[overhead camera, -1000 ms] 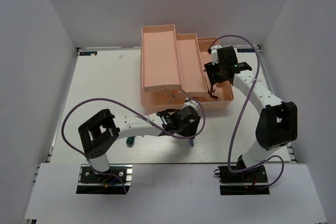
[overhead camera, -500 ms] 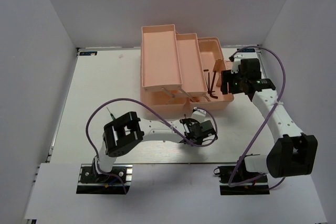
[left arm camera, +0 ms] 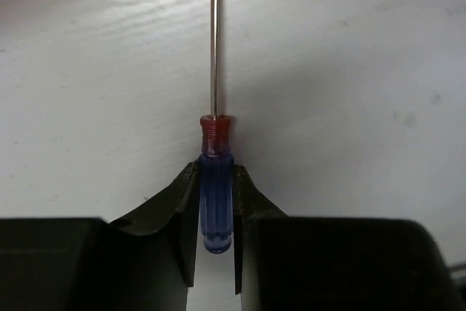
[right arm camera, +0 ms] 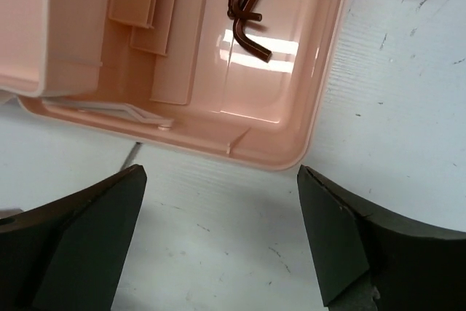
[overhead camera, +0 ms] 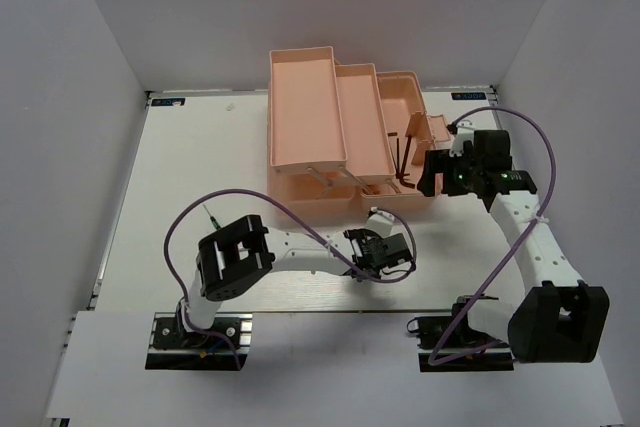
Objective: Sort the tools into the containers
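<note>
My left gripper (left arm camera: 215, 172) is shut on the blue-handled screwdriver (left arm camera: 216, 202), which has a red collar. Its thin shaft (left arm camera: 213, 34) points away over the white table. In the top view this gripper (overhead camera: 385, 259) is low on the table, in front of the salmon-pink toolbox (overhead camera: 300, 77). My right gripper (overhead camera: 432, 172) is open and empty beside the toolbox's right end. In the right wrist view it (right arm camera: 218, 231) hovers over the table just off the toolbox's corner (right arm camera: 291, 158). Dark hex keys (right arm camera: 247, 5) lie in the right compartment, and they also show in the top view (overhead camera: 402, 162).
A thin tool with a green end (overhead camera: 209, 217) lies on the table at the left, near the left arm's purple cable (overhead camera: 175, 237). White walls close in the table on three sides. The arm bases stand at the near edge.
My right gripper opened wider and drew back to the right. My left arm moved down a little, and its gripper closed on the blue screwdriver.
</note>
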`<state>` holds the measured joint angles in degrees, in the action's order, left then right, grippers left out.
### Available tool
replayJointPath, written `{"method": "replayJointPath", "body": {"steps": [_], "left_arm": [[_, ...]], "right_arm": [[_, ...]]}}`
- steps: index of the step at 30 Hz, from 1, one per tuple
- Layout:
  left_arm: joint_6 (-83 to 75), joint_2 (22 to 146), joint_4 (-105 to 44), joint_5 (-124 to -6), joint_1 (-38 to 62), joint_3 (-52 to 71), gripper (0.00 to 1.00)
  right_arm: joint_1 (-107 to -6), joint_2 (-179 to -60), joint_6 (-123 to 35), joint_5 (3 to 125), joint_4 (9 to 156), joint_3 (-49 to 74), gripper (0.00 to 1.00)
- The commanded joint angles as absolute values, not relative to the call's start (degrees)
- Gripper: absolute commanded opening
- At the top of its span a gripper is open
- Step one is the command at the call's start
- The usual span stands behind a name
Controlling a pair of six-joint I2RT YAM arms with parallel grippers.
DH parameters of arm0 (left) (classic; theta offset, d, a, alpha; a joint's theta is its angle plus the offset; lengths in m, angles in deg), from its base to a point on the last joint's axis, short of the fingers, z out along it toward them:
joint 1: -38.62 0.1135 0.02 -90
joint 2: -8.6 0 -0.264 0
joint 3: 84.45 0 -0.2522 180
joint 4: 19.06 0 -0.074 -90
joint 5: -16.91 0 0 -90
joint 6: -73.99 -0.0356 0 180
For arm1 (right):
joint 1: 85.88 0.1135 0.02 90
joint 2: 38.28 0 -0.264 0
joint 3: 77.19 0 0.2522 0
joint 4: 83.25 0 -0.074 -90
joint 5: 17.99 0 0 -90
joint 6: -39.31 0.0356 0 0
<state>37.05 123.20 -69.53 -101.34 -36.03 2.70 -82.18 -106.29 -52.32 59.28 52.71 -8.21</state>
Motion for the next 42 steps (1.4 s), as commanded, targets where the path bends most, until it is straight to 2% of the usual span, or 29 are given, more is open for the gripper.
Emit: {"method": "replayJointPath", "body": {"steps": [1,2,3,6,11,15,20,26,30,33,35,36,37,38,40,42], "left_arm": [[27.61,117.5,-64.82,-96.65,-39.33,3.48,0.0],[22.37,116.19,-62.03,-95.34,-39.33,3.48,0.0],[20.49,114.69,-61.3,-94.45,-40.03,3.48,0.0],[16.53,108.37,-60.77,-96.1,-40.04,1.82,0.0],[10.11,101.85,-57.61,-103.4,-36.27,-1.0,0.0],[6.59,102.37,-57.07,-103.41,-33.28,-8.27,0.0],[5.97,110.96,-59.44,-109.45,-26.88,-17.42,0.0],[5.44,121.96,-62.61,-111.49,-19.92,-31.84,0.0],[5.44,127.94,-64.8,-111.49,-16.66,-39.31,0.0],[5.44,129.97,-65.42,-110.62,-15.09,-40.47,0.0],[5.44,130.5,-65.42,-108.77,-14.46,-41.0,0.13],[5.44,130.5,-65.42,-108.25,-14.46,-41.0,0.23],[5.44,130.5,-65.42,-107.11,-13.94,-41.0,0.43],[5.44,130.5,-64.9,-107.1,-13.93,-41.0,0.51],[4.91,129.98,-64.37,-105.43,-13.93,-41.0,0.64],[3.51,129.27,-63.5,-103.51,-13.93,-41.52,0.65]], "right_arm": [[-83.24,-102.88,-54.89,55.92,52.31,-8.85,0.91],[-83.25,-100.79,-54.99,56.45,52.75,-10.51,0.91],[-83.59,-100.16,-55.17,56.54,53.01,-11.13,0.71],[-84.47,-97.79,-55.61,57.68,53.28,-13.07,0.0],[-85.27,-96.82,-56.23,55.75,50.38,-14.47,0.0],[-87.81,-95.85,-56.23,54.87,50.03,-14.92,0.0],[-88.87,-95.94,-55.7,52.15,49.86,-15.09,0.0],[-89.48,-94.97,-56.4,49.07,49.68,-16.15,0.0],[-89.57,-95.06,-57.89,45.48,48.63,-16.41,0.22],[-89.66,-95.06,-58.86,43.63,48.36,-16.5,0.3],[-89.57,-95.32,-60.0,41.43,47.92,-16.5,0.38],[-89.57,-95.76,-60.35,39.51,47.66,-16.5,0.5],[-89.57,-95.76,-60.7,38.79,47.4,-16.5,0.54],[-89.57,-96.02,-61.84,38.0,46.7,-16.24,0.57],[-89.49,-96.46,-62.9,35.54,46.25,-15.97,0.59],[-89.4,-96.81,-64.3,32.92,45.2,-15.97,0.59]]}}
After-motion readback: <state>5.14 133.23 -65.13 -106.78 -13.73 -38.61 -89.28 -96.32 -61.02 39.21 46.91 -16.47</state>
